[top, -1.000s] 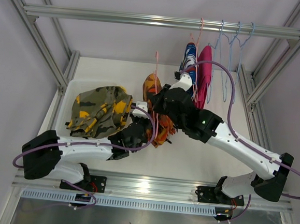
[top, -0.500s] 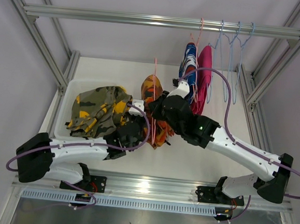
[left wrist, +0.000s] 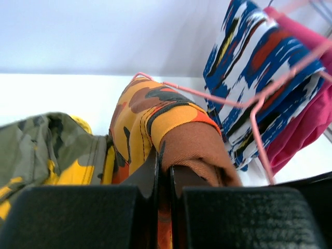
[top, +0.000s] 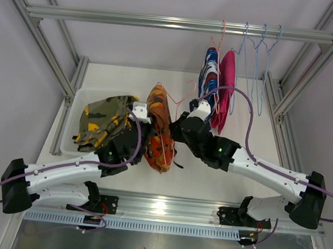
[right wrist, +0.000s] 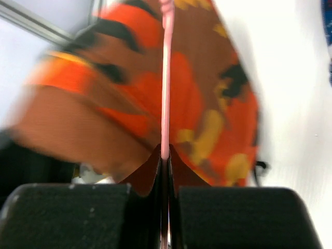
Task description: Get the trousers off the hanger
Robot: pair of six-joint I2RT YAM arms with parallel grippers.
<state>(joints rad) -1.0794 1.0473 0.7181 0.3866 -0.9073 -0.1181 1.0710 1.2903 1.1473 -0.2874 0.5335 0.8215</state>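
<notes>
The orange patterned trousers point(top: 157, 136) hang mid-table on a pink hanger point(right wrist: 165, 78), between my two arms. My left gripper point(left wrist: 165, 166) is clamped together on a fold of that orange cloth from the left. My right gripper point(right wrist: 165, 155) is pinched tight on the hanger's wire from the right. To the left, the camouflage trousers point(top: 100, 122) lie heaped in a white bin point(top: 68, 131). Far right, the blue-red-white trousers point(top: 208, 70) and the magenta trousers point(top: 226, 89) hang from the rail point(top: 163, 22), beside bare blue hangers point(top: 259, 45).
</notes>
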